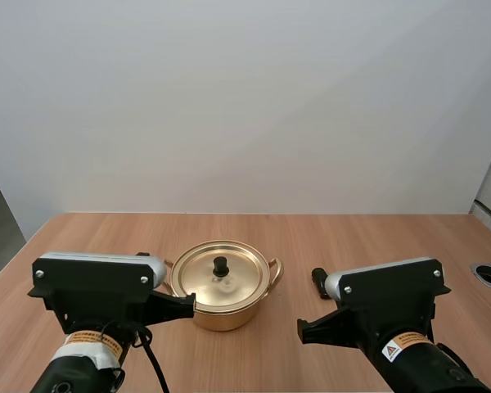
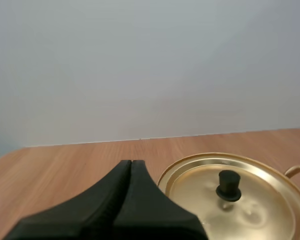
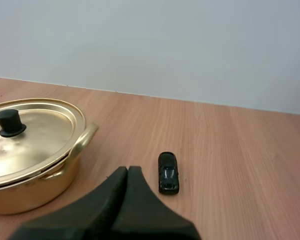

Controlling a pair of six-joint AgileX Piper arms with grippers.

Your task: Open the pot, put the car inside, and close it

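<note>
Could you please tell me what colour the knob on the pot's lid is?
The knob is black, on a gold lid; clearest in the right wrist view.

Pot point(image 1: 222, 307) polished gold metal; lid point(image 1: 221, 274) knob matt black; table point(image 1: 352, 237) smooth wood; car point(image 3: 168, 173) glossy black.

Car point(image 1: 318, 277) half hidden behind R arm; pot point(image 2: 166, 176) cut off by frame edge.
</note>
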